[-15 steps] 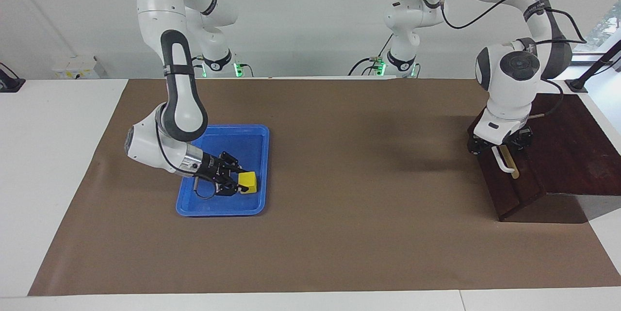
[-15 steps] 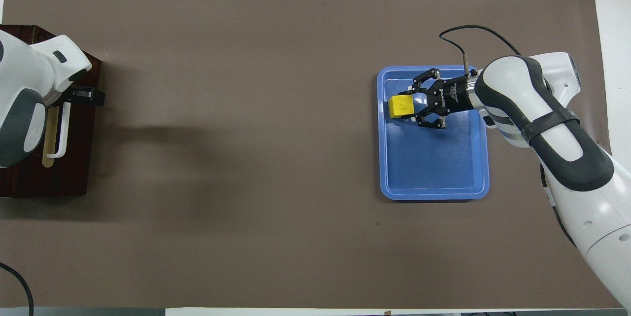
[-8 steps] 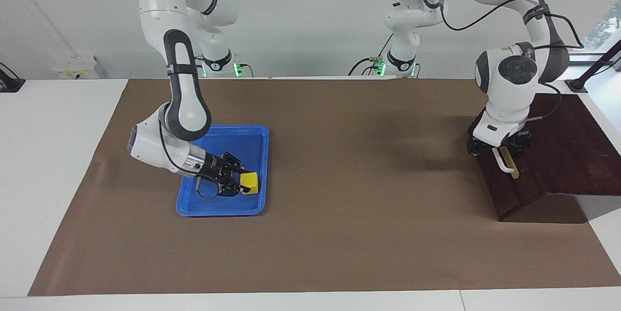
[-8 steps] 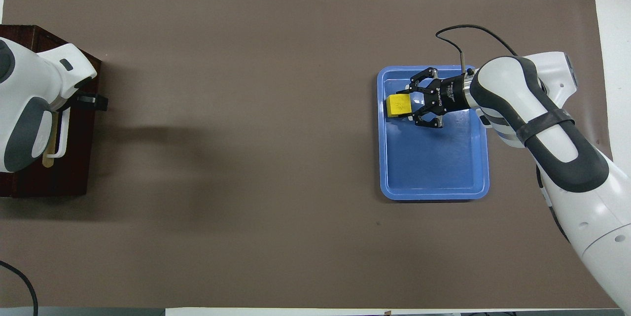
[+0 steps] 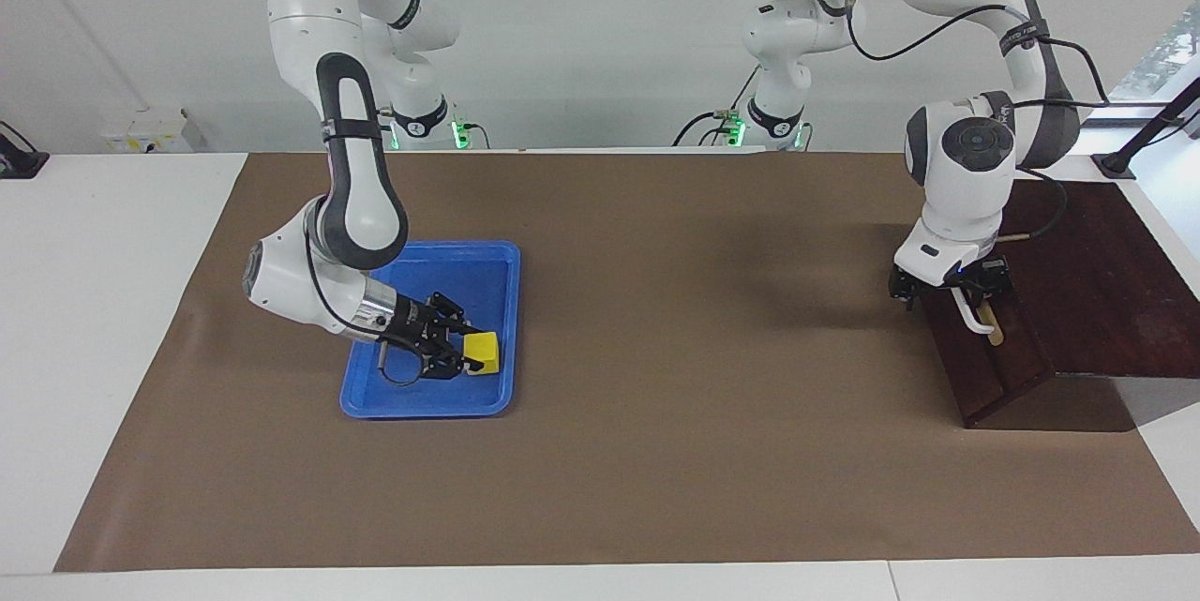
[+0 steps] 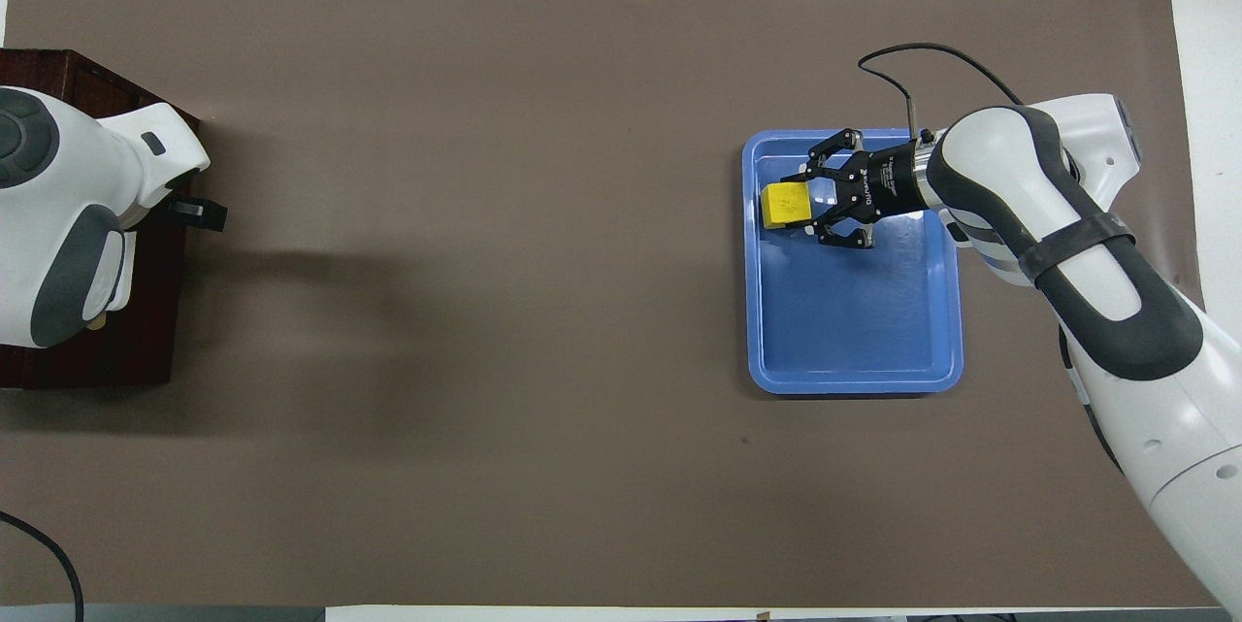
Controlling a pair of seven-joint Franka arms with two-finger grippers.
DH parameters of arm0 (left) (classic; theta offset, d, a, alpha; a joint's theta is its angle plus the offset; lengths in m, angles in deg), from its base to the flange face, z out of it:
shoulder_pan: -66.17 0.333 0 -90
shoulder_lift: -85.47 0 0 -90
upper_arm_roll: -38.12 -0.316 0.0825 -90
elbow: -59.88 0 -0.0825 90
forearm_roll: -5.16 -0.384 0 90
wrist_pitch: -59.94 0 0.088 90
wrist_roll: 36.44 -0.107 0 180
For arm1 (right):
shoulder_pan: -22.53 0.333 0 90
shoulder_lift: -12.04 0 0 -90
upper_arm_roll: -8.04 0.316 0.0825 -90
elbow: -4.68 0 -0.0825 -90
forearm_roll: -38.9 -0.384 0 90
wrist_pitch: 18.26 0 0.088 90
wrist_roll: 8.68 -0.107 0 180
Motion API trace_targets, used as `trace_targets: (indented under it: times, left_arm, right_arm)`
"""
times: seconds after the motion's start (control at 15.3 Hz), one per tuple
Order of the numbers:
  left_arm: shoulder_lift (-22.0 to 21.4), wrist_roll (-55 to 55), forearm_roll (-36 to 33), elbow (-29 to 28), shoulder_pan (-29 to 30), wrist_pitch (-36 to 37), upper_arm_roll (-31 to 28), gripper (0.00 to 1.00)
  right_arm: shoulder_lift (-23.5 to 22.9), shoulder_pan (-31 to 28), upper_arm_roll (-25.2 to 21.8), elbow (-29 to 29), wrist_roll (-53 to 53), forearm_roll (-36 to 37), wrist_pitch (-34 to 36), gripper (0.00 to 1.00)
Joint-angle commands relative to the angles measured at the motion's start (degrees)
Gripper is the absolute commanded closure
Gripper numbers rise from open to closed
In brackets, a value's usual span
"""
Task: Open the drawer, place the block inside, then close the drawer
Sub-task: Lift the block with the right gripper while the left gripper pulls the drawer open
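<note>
The yellow block [image 5: 483,349] sits low in the blue tray [image 5: 487,265], at the tray's end farther from the robots. My right gripper [image 5: 466,353] reaches down into the tray and is shut on the block; in the overhead view its fingers flank the block [image 6: 786,205]. The dark wooden drawer [image 5: 989,371] is shut in its box [image 5: 1097,282] at the left arm's end of the table. My left gripper [image 5: 949,290] is at the upper end of the white bar handle [image 5: 975,322]. In the overhead view my left arm hides part of the handle.
The blue tray [image 6: 854,331] lies on the brown mat toward the right arm's end. The brown mat [image 5: 703,348] covers most of the table between the tray and the box. A black cable loops from my right wrist [image 6: 902,69].
My left gripper has shifted a little toward the table's middle at the handle; the drawer front has not moved. My right gripper and the block have barely shifted in the tray.
</note>
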Motion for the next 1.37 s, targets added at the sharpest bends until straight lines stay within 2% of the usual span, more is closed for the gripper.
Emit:
trace_targets:
  times: [0.0, 0.33, 0.46, 0.85, 1.31]
  left_arm:
    - [-1.6, -0.4, -0.9, -2.0, -1.5, -0.9, -0.3, 0.0]
    - [-1.5, 0.3, -0.7, -1.2, -6.4, 0.3, -0.3, 0.0]
    - [-1.4, 0.5, -0.5, -1.1, -7.8, 0.2, -0.2, 0.0]
    - [-1.6, 0.5, -0.2, -0.8, -11.5, 2.7, -0.2, 0.0]
    - [-1.2, 0.3, 0.7, 1.6, -12.8, 6.2, -0.1, 0.0]
  right_arm:
    - [3.5, -0.3, -0.2, -1.6, -4.5, 4.5, 4.5, 1.0]
    - [12.8, 0.2, -0.2, -2.2, -8.1, 10.6, 12.2, 1.0]
    - [14.9, 0.3, -0.1, -3.8, -11.5, 10.9, 14.5, 1.0]
    - [15.7, 1.4, 0.7, -9.9, -21.8, 10.9, 18.2, 1.0]
    - [16.6, 1.4, 0.7, -10.0, -22.4, 10.9, 19.1, 1.0]
